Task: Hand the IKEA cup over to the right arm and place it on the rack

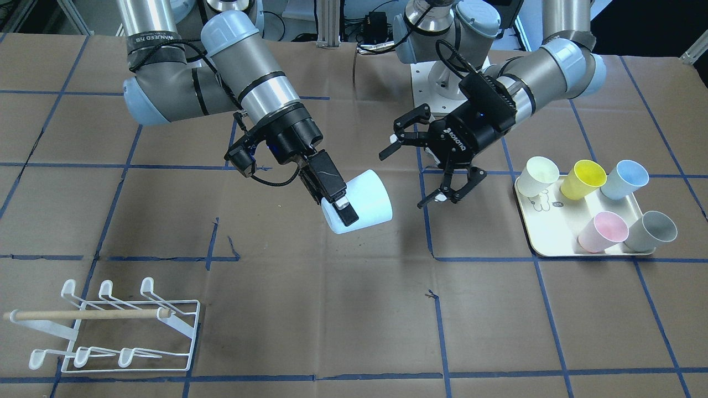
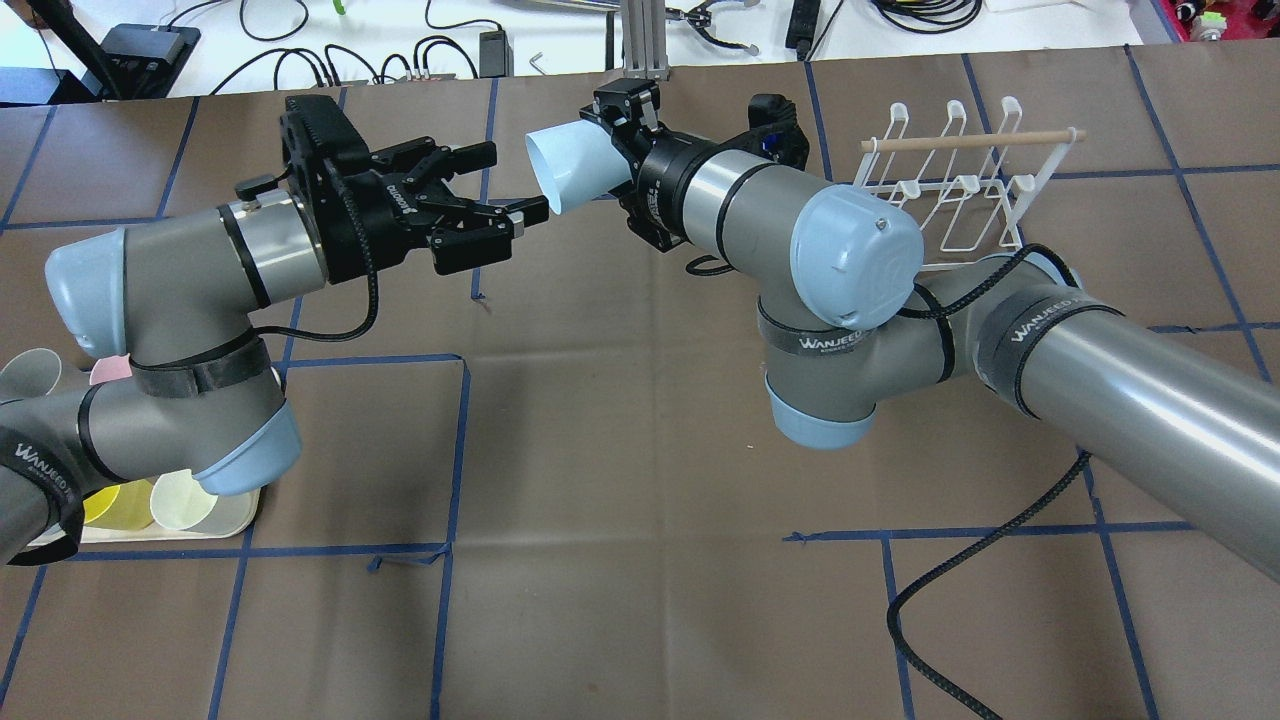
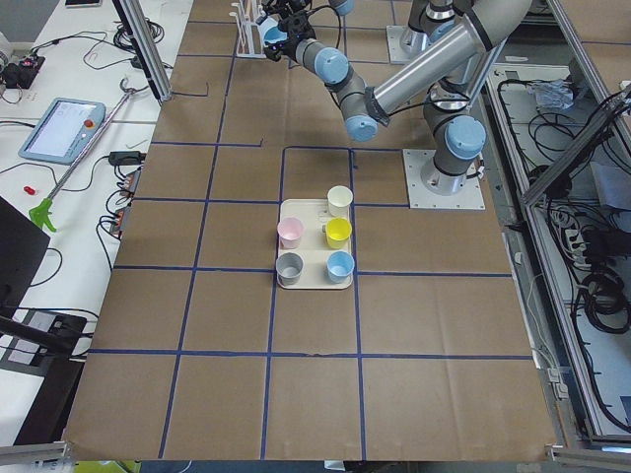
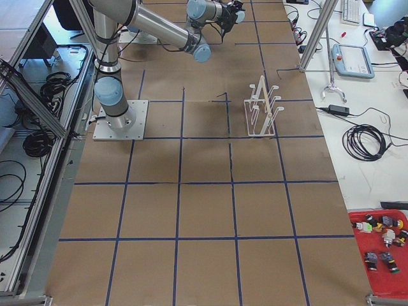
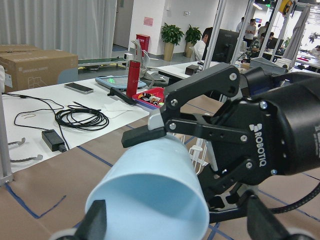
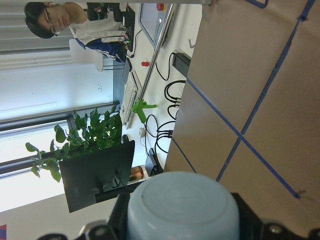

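Aloft, clamped in the right claw (image 1: 344,209) near its base: a pale-blue IKEA cup (image 1: 368,199), tipped sideways above the brown tabletop (image 1: 332,309), mouth toward the left claw (image 1: 414,176). Spread wide and holding nothing, that left claw, just beside the rim.

Shown in full only from the front and the left: five cups on the cream tray (image 1: 553,229), namely cream cup (image 1: 539,176), yellow cup (image 1: 583,178), blue cup (image 1: 625,179), pink cup (image 1: 603,231) and grey cup (image 1: 652,230). Mostly hidden from overhead by the left arm (image 2: 180,290).

Shown only from the right wrist: the held cup's round base, close to the lens. Only from the left wrist: its open mouth, the right claw behind it.

Well apart from both claws, on the right arm's side: one white wire rack (image 1: 128,314), six round-tipped prongs, one wooden dowel across. Six cups in all.
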Controlling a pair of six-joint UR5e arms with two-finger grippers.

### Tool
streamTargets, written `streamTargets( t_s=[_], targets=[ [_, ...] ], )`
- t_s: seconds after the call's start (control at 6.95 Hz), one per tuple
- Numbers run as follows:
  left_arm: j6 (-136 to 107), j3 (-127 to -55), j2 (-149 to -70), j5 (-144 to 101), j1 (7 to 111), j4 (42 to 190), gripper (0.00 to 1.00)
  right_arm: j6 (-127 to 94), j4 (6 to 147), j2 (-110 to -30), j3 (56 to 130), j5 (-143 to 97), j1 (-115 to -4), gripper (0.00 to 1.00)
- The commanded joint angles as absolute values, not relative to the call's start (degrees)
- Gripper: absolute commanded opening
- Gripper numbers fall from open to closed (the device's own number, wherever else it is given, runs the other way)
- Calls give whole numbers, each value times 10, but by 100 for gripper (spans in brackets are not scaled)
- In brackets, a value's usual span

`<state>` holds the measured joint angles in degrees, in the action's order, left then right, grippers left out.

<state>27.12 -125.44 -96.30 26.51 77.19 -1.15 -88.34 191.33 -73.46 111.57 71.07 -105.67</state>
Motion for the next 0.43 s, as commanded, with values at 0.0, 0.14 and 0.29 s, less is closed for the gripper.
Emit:
streamTargets(
  t_s=[0.0,0.14,0.29],
  targets=[
    [272,-1252,-963,272,726,-10,99,-830,1915,-735,1111,747,-1021,30],
    [274,-1250,-969,311,726,-7,99,-744,1916,-736,1110,763,-1012,26],
    [272,-1241,-974,396,729,-3,99,-655,1915,-736,1110,779,-997,25]
  ],
)
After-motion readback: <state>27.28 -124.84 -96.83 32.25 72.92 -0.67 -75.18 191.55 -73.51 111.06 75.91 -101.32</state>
